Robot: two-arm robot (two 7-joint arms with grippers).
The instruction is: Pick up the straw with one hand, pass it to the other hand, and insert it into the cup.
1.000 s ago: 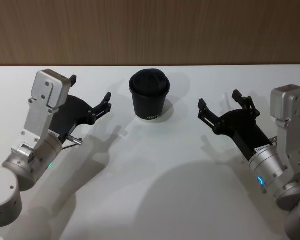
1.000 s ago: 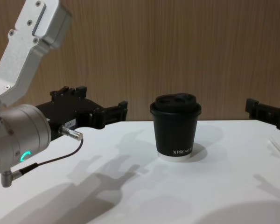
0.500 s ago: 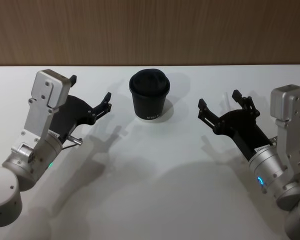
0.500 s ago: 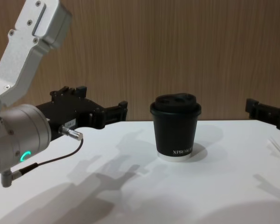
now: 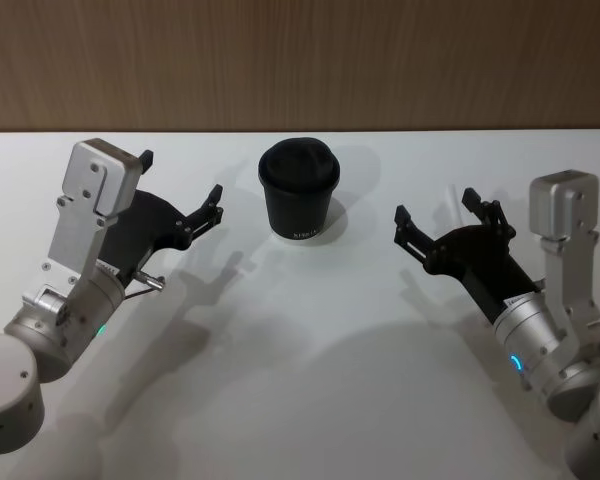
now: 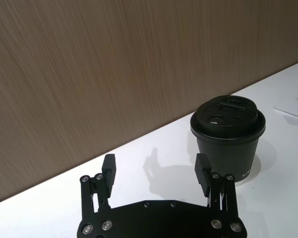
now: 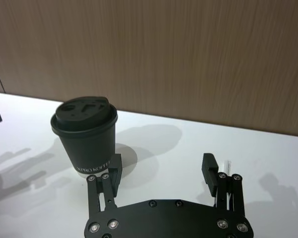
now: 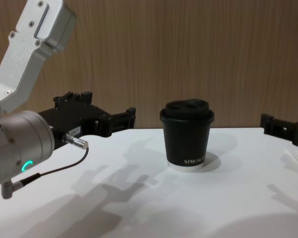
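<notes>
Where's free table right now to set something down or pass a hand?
The widest bare patch is the front of the table, before the cup and between both arms. There is a narrower gap between the open left gripper and the cup. It is crowded on the cup's right, where the open right gripper sits by the straw.

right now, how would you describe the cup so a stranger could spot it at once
On the white table in front of the wood-panelled wall, look midway between the left gripper and the right gripper. The cup stands upright there: small, black, with a domed black lid. Unlike the angular open grippers beside it, it is round and carries white lettering above a white bottom rim.
</notes>
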